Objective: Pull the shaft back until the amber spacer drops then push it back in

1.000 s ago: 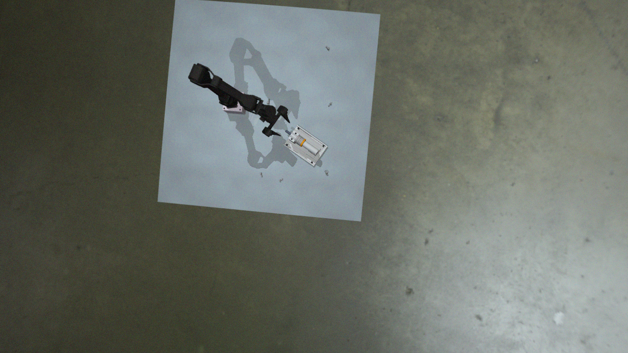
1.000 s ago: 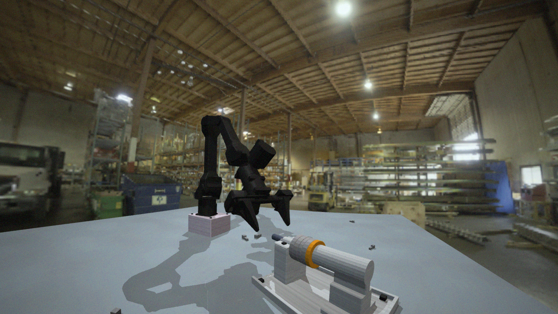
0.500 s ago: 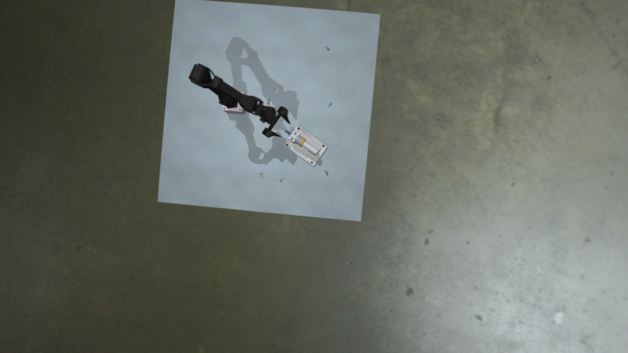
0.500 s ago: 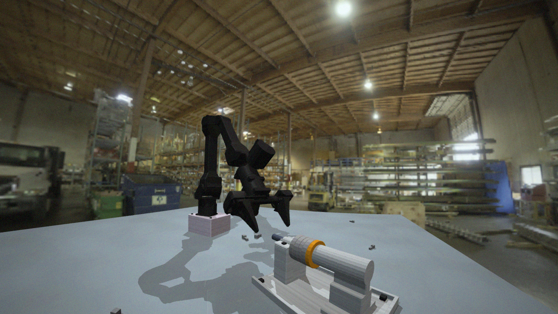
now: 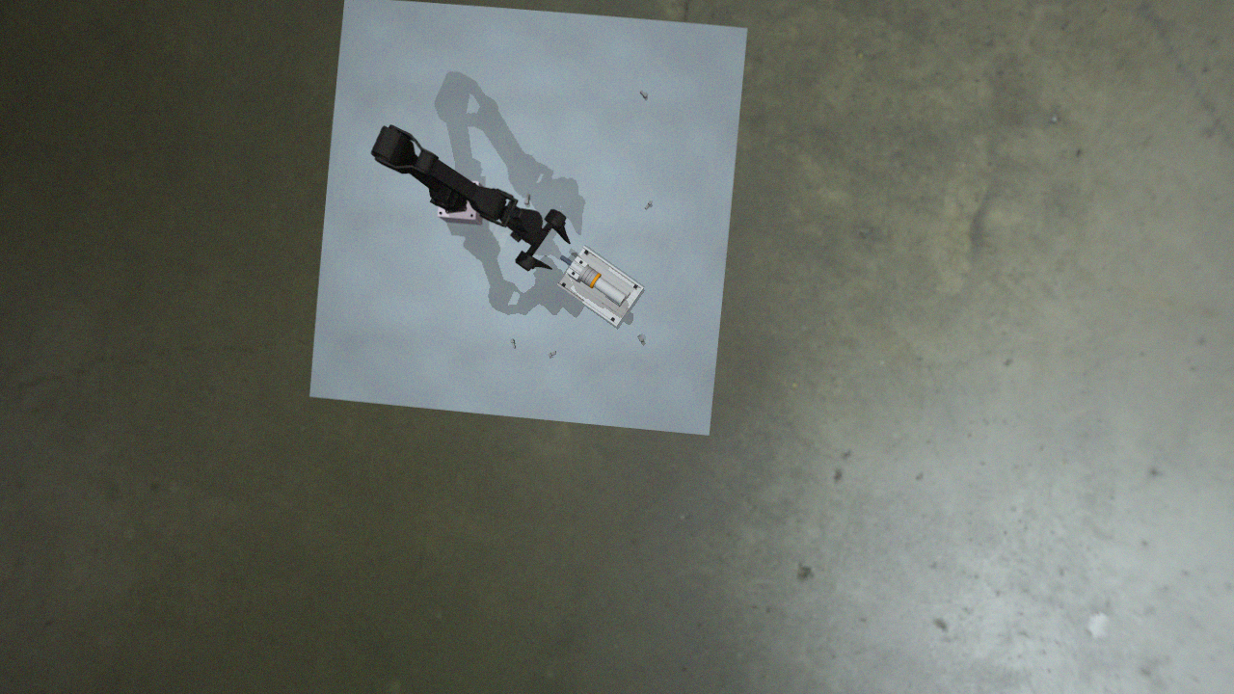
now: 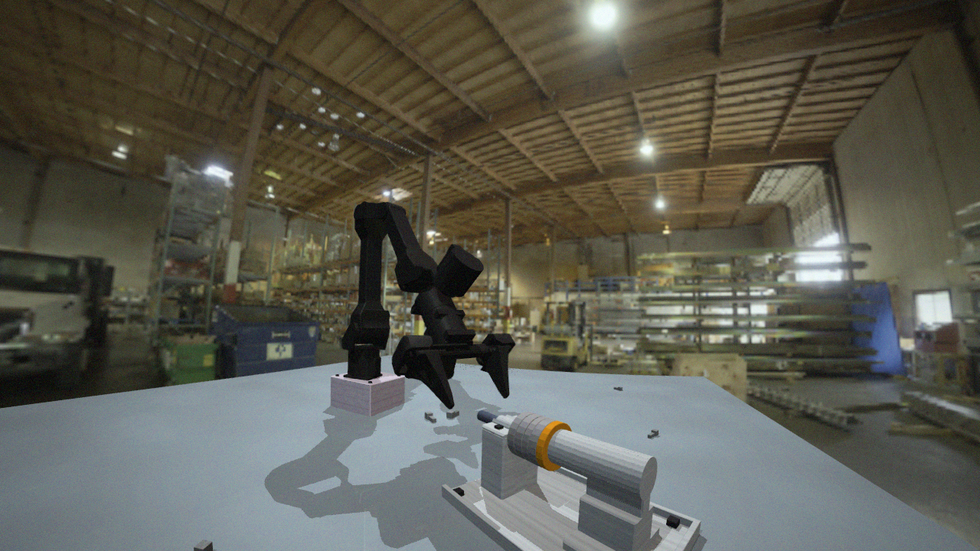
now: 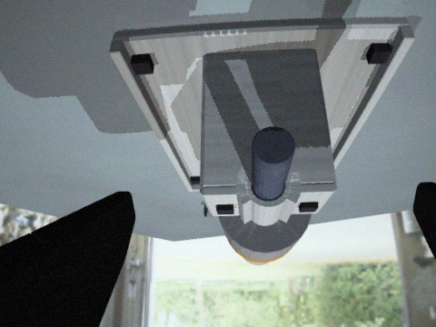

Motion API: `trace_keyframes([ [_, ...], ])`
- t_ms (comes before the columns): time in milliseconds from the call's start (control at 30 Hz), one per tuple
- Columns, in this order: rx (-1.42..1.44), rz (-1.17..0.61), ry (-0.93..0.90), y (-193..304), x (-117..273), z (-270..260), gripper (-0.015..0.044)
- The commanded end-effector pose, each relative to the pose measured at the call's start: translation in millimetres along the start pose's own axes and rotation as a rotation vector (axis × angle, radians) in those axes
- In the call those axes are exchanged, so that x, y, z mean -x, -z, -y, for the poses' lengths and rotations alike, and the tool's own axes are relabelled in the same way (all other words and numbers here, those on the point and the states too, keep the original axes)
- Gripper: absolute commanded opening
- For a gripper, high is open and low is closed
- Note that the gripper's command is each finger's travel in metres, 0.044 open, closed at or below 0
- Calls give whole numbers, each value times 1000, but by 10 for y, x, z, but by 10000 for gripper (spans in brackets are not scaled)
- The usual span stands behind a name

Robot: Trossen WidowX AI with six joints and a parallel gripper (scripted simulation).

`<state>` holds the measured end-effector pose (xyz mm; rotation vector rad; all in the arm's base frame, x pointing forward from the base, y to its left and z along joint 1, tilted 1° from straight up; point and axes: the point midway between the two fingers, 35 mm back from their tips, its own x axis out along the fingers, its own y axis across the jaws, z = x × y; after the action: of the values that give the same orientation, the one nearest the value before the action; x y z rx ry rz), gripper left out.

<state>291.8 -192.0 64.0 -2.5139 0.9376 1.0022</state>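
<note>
My gripper point(image 5: 559, 255) point(image 6: 478, 402) point(image 7: 273, 201) is open and empty. Its fingers are wide apart, one to each side of the shaft's line, near the free end. The dark blue shaft point(image 6: 486, 415) point(image 7: 272, 163) sticks out of the support post point(image 6: 504, 465) point(image 7: 218, 150). Grey spacers point(image 5: 587, 273) point(image 6: 526, 432) point(image 7: 268, 238) sit side by side beyond the post. The amber spacer point(image 5: 595, 280) point(image 6: 552, 445) is still on the shaft line, between them and the big pale housing point(image 5: 613, 292) point(image 6: 606, 460). In the wrist view only its thin lower edge shows. The shaft inside the spacers is hidden.
The fixture stands on a shallow rimmed base point(image 7: 263, 24). The arm's pinkish base block point(image 5: 459, 214) point(image 6: 368, 395) is behind it. Several small grey bits lie about the table point(image 5: 414, 371), some point(image 6: 429, 416) point(image 6: 452, 414) between arm base and fixture in the exterior view.
</note>
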Motion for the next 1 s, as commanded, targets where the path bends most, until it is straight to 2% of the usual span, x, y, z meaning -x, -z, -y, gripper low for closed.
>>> trace_keyframes([
  [0,4,1,5,-2,-3,8,440],
  [133,5,57,3,32,-55,16,440],
  [433,4,397,-6,207,-225,30,440],
  [767,6,752,2,389,-133,10,440],
  [967,6,775,3,400,-118,8,440],
])
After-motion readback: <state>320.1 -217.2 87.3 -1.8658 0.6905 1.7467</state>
